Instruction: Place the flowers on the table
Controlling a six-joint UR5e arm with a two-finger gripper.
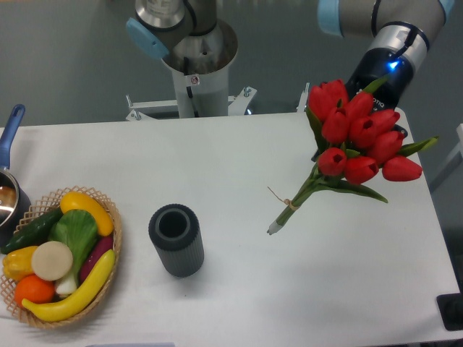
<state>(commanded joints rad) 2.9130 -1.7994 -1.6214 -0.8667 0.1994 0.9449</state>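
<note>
The flowers point(358, 141) are in the air above the right side of the counter point(239, 166), red heads raised toward the arm, stem ends pointing down-left well above the surface. The end effector point(380, 90) is hidden behind the blooms (its grip cannot be told). A dark ribbed cylinder point(176, 240) stands left, beside a wicker basket point(58, 256).

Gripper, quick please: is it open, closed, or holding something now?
Gripper: fingers hidden behind the flowers; open or closed cannot be told, though the bunch seems lifted by it.
</note>
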